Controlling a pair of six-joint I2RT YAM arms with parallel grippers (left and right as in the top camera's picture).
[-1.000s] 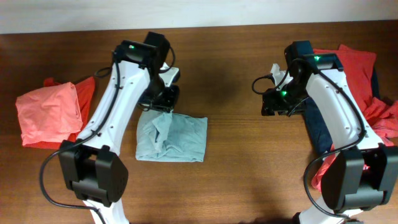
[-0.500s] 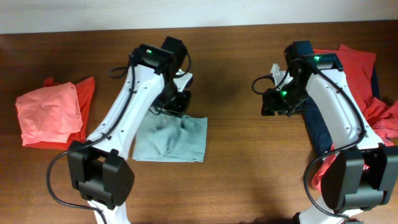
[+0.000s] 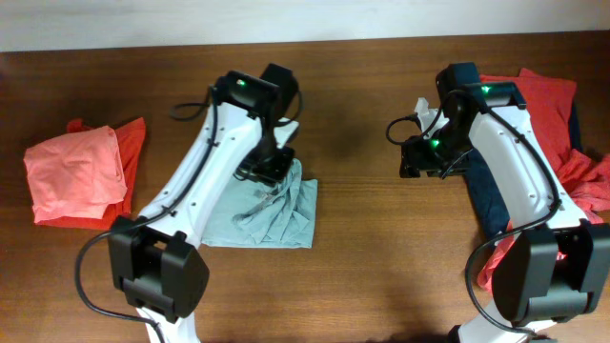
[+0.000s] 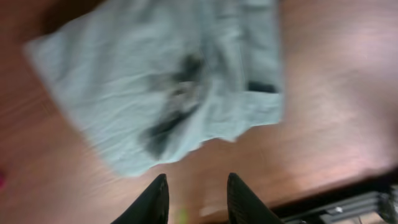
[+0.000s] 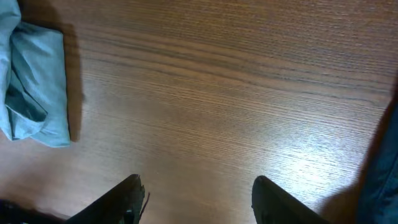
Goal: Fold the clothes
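Observation:
The pale grey-blue T-shirt (image 3: 272, 211) lies folded but rumpled on the table in the overhead view, with its far edge bunched up. My left gripper (image 3: 271, 164) hovers over that far edge. In the left wrist view the T-shirt (image 4: 168, 81) lies beyond my left gripper (image 4: 196, 180), which is open over bare wood and holds nothing. My right gripper (image 3: 412, 158) hangs over bare table to the right of centre. It stands open and empty in the right wrist view (image 5: 199, 190), where the T-shirt's edge (image 5: 34, 81) shows at far left.
A folded coral shirt (image 3: 81, 171) lies at the far left. At the right edge, behind and under the right arm, is a heap of coral-red clothes (image 3: 558, 100) and a navy one (image 3: 491, 200). The table's back edge meets a white wall.
My left gripper was shut on the grey-blue T-shirt a second ago; it has opened, let the cloth drop and shifted right. The shirt's far edge is now more bunched. The right arm has stayed put.

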